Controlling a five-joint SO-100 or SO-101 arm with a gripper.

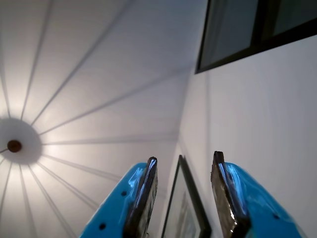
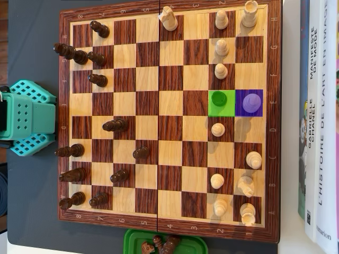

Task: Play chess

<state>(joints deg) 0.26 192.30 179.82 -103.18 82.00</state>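
Note:
In the overhead view a wooden chessboard lies flat. Dark pieces stand on its left half and light pieces on its right. One square is tinted green with a piece on it. The square to its right is tinted purple and also holds a piece. In the wrist view my gripper points up at the ceiling, away from the board. Its blue fingers stand apart with nothing between them. Only the arm's teal base shows in the overhead view, left of the board.
A green tray with a few dark pieces sits at the board's lower edge. Books lie along the right side. In the wrist view I see a ceiling lamp, a framed picture and a window.

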